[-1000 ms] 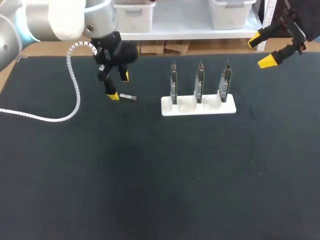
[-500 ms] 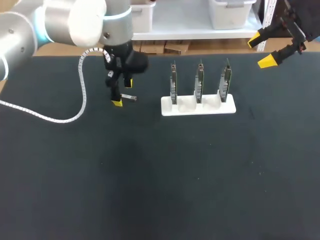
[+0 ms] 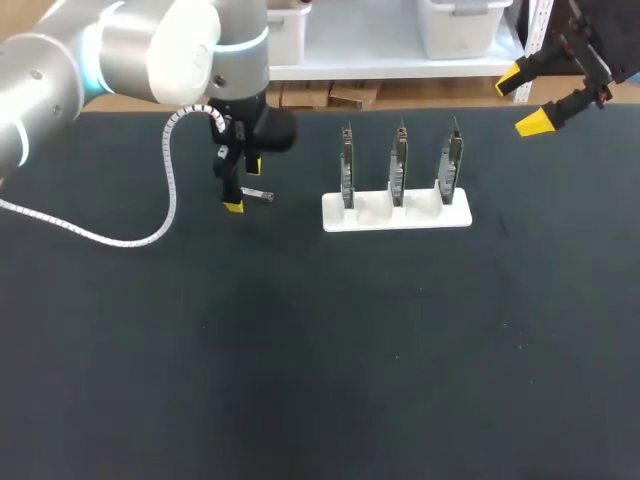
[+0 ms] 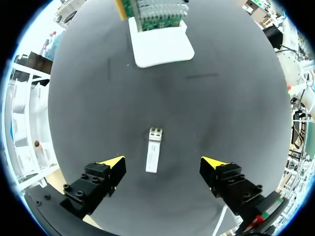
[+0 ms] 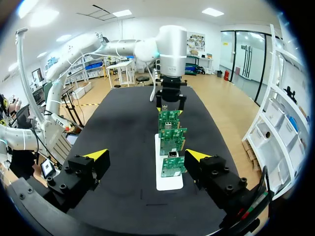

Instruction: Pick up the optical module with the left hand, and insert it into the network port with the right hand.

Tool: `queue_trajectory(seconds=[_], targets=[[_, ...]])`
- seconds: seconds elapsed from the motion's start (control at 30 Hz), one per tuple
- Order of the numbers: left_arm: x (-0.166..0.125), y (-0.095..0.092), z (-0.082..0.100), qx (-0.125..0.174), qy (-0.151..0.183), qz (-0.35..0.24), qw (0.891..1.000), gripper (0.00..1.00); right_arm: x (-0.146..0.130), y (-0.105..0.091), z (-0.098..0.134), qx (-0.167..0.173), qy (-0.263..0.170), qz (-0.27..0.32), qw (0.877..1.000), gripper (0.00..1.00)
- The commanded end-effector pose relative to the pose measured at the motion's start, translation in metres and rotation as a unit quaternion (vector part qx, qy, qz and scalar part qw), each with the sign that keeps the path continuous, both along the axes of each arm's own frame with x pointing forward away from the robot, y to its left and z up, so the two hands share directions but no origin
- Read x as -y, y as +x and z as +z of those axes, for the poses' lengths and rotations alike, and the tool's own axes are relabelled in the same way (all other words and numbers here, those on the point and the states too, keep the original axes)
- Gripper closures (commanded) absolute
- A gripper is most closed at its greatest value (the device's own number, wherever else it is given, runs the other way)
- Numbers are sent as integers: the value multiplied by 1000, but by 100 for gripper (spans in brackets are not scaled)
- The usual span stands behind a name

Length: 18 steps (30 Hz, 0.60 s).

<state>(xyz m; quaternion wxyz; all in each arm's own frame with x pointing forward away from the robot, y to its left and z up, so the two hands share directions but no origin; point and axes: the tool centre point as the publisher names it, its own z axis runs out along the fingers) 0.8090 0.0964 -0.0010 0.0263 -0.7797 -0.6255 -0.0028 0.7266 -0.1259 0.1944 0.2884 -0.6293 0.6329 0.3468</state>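
Silver optical module [image 4: 153,156] lies between spread fingers [image 4: 111,166] of the left end effector [image 4: 162,162].

Black-topped table [image 3: 320,380] — matte, flat, evenly lit — with a few faint pale specks across its surface

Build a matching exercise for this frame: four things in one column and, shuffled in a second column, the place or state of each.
Things
1. optical module
2. left gripper
3. right gripper
4. white stand

Places or states
A. open and empty, raised near the far right corner of the black mat
B. holding three upright circuit boards
C. lying flat on the mat, untouched
D. open, one finger on each side of the module, not touching it

Pairs: 1-C, 2-D, 3-A, 4-B
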Motion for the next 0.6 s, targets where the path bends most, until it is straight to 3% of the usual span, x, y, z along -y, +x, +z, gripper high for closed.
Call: queue_trajectory(seconds=[0.03,0.3,0.6], targets=[[0,13,-4,-13,9,0,1000,0,0,-1,0,1,0,-1,1000,0],[-1,20,-5,-22,2,6,1000,0,0,-1,0,1,0,-1,1000,0],[-2,20,-19,-56,-14,17,998,0,0,-1,0,1,0,-1,1000,0]])
